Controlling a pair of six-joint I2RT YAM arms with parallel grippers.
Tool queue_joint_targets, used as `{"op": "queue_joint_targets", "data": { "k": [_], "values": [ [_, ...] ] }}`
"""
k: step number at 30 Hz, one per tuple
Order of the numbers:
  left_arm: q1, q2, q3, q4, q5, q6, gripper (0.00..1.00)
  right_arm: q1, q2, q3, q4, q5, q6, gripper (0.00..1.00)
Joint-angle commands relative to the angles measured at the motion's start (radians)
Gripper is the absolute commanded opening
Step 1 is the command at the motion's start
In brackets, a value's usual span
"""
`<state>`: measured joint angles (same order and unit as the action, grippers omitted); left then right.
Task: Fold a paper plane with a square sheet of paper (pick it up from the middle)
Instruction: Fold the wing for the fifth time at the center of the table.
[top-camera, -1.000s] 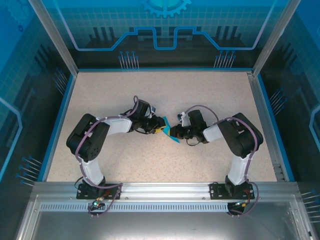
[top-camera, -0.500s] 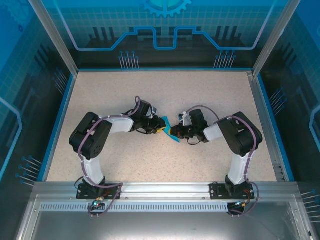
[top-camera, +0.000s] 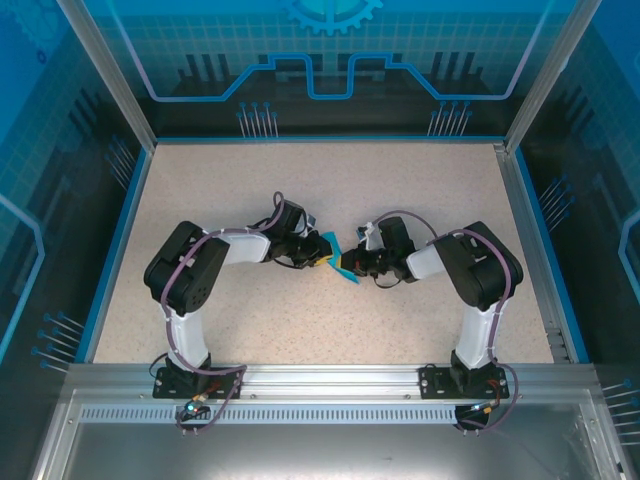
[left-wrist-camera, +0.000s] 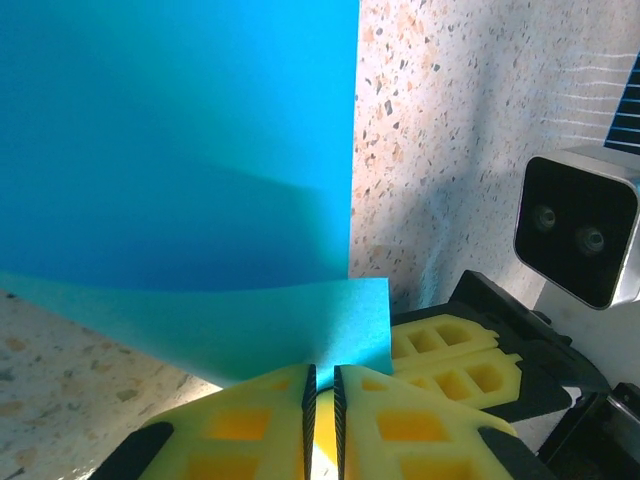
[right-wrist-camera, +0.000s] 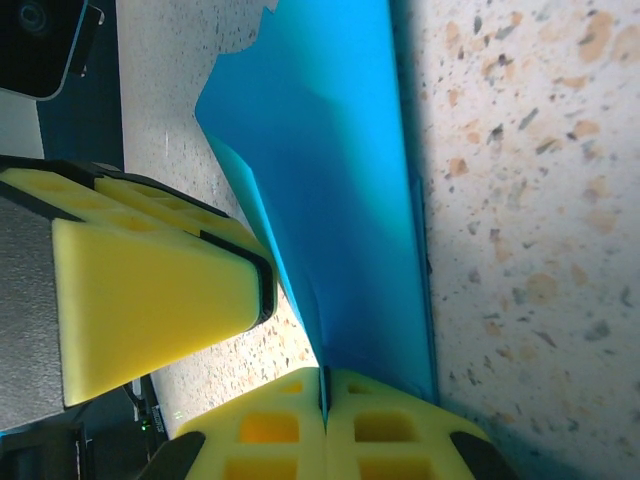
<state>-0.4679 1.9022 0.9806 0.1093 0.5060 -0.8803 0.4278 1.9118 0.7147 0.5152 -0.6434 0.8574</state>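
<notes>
Looking down, we see both arms bent inward so that their grippers meet near the middle of the table (top-camera: 300, 190), well away from every edge. The blue sheet of paper (top-camera: 336, 260), partly folded, sits between them. Our left gripper (left-wrist-camera: 322, 385) is closed to a thin slit on a pale lower flap. Our right gripper (right-wrist-camera: 325, 388) pinches the sheet's edge, pads pressed together.

No words, numbers or brand names are showing clearly enough to read. The blue back wall (top-camera: 200, 60) is showing a gear drawing (top-camera: 332, 12) and some lines.
</notes>
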Motion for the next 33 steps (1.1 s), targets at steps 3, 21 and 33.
{"op": "queue_joint_targets", "data": {
  "k": [3, 21, 33],
  "values": [
    [-0.007, 0.006, 0.016, -0.028, -0.005, 0.041, 0.16, -0.023, 0.058, -0.005, -0.115, 0.073, -0.002, 0.00],
    [-0.007, 0.058, 0.049, -0.059, -0.020, 0.070, 0.15, -0.023, 0.051, 0.002, -0.162, 0.086, -0.041, 0.01],
    [-0.008, 0.079, 0.079, -0.125, -0.035, 0.086, 0.13, -0.023, 0.004, 0.034, -0.223, 0.048, -0.072, 0.13]
  ]
}}
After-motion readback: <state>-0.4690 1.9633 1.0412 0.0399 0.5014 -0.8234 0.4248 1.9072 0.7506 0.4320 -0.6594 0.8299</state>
